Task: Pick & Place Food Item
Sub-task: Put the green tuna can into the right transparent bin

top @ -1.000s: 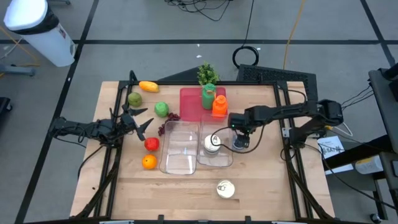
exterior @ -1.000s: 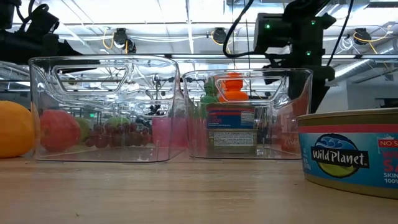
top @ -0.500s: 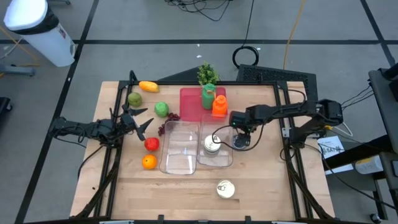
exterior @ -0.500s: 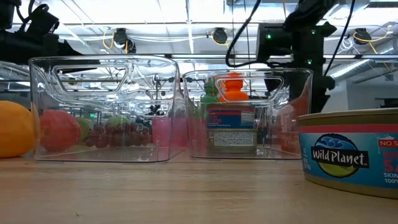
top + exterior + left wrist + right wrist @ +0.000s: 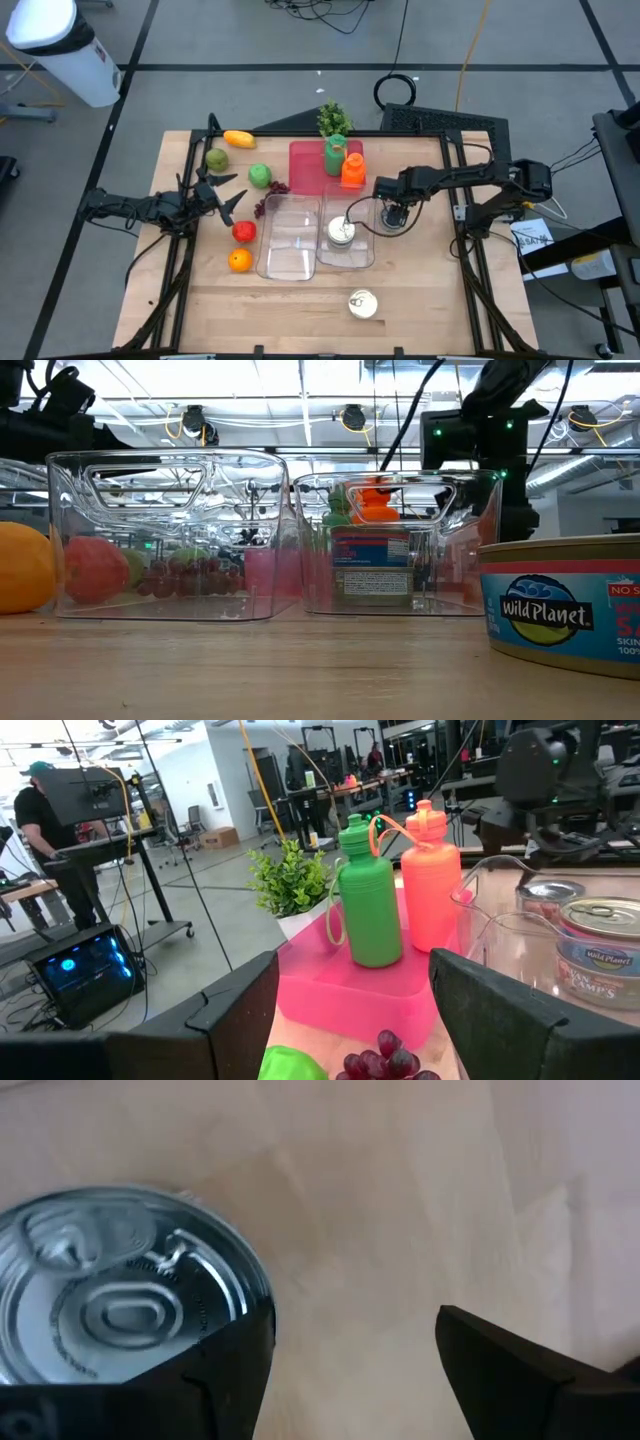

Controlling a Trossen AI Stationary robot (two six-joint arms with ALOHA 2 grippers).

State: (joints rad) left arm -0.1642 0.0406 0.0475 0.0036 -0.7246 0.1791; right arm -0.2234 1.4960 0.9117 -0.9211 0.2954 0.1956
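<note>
From above, the right gripper [image 5: 393, 214] hangs just right of the right-hand clear bin [image 5: 358, 258], directly over a small can standing on the wooden table [image 5: 300, 310]; the arm hides most of that can here, while the right wrist view looks straight down on its pull-tab lid [image 5: 125, 1310] with the two dark fingers [image 5: 505, 1365] spread apart and gripping nothing, one at the lid's rim and the other over bare wood. A second can [image 5: 341, 232] sits inside the right-hand bin, and the low view shows its label [image 5: 371, 567] through the clear wall. The low view also reads the brand on the flat tuna tin [image 5: 560, 615] at the front of the table, which from above is only a round lid [image 5: 362, 303]. The left gripper [image 5: 222, 196] waits at the table's left side, its fingers [image 5: 235, 1010] spread and empty; its wrist view faces the green bottle [image 5: 368, 890] and orange bottle [image 5: 432, 880] standing on the pink tray [image 5: 345, 985], with grapes [image 5: 385, 1058] just in front, a small leafy plant [image 5: 290, 880] behind, and a person [image 5: 40, 830] at a desk in the room beyond. The high and low views show the orange [image 5: 238, 261], the red fruit [image 5: 243, 232] and the empty left-hand bin [image 5: 285, 240] together.
</note>
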